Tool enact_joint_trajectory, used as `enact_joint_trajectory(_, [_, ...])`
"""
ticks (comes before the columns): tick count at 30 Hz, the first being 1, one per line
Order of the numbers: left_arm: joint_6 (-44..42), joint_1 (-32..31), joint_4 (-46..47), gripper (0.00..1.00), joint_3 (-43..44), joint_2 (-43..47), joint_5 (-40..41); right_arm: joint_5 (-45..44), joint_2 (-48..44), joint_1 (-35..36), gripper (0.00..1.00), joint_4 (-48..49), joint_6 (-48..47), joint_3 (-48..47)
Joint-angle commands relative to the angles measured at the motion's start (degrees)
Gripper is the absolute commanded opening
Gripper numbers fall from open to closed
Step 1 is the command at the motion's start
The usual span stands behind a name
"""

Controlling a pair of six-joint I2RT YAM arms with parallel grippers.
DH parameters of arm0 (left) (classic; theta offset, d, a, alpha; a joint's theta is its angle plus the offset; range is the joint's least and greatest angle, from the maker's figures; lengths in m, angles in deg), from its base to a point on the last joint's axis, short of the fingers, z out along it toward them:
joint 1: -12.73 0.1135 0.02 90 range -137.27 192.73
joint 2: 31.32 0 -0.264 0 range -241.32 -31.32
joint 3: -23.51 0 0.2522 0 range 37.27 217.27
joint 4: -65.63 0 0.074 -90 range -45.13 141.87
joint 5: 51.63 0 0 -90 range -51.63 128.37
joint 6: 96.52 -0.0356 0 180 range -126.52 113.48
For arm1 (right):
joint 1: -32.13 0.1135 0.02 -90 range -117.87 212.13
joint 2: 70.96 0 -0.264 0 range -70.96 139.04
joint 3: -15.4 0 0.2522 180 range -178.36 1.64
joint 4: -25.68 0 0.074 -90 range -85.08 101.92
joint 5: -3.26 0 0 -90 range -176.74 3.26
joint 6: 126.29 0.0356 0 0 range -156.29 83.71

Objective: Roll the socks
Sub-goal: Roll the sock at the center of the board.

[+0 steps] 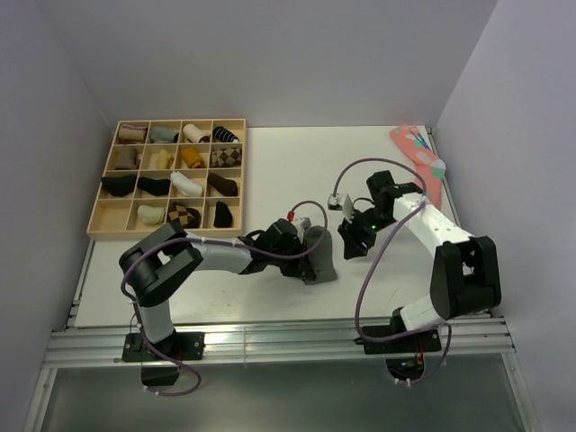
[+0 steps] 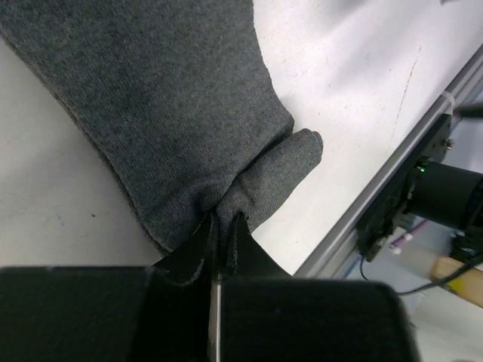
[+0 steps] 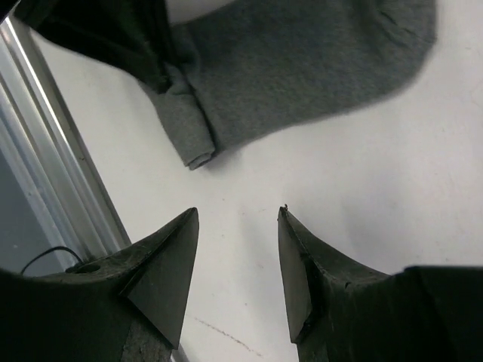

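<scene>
The charcoal-grey socks (image 1: pixel 320 254) lie as one flat bundle on the white table, near the front middle. In the left wrist view the socks (image 2: pixel 173 98) fill the upper part, with a small rolled fold at the near end. My left gripper (image 2: pixel 225 220) is shut on that fold; in the top view it (image 1: pixel 302 261) is at the socks' left side. My right gripper (image 3: pixel 238 215) is open and empty just above the bare table, a short way from the socks (image 3: pixel 302 68). In the top view it (image 1: pixel 351 245) is just right of them.
A wooden compartment tray (image 1: pixel 180 121) with several sock rolls stands at the back left. A salmon-pink dotted sock (image 1: pixel 418 155) lies at the back right. The table's metal front rail (image 2: pixel 392 181) runs close to the socks and also shows in the right wrist view (image 3: pixel 45 158).
</scene>
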Motion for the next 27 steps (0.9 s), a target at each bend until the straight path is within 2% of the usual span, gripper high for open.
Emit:
enact_joint_trajectory(1, [1.20,1.97,-10.60,0.00,1.67,-3.59,-6.65,3.84,-4.08,1.18,0.54,-0.48,-8.32,2.47])
enact_joint_trajectory(5, [1.99,3.38,-13.40,0.00,3.43,-5.43,-10.43,1.49,-7.77,5.48,0.54,2.68,-9.31,6.95])
enact_joint_trajectory(9, [2.44,4.53,-13.94,0.00,3.96,-6.58,-13.34,-3.44,-13.39,14.25,0.55,11.45,-5.19,13.71])
enact_joint_trajectory(12, [2.61,4.97,-14.12,0.00,4.40,-7.37,-14.66,-4.94,-15.33,17.53,0.56,14.55,-3.69,15.74])
enact_joint_trajectory(27, [3.05,5.93,-12.80,0.00,4.75,-9.83,-18.36,-11.45,-12.44,27.20,0.53,20.71,-0.35,17.77])
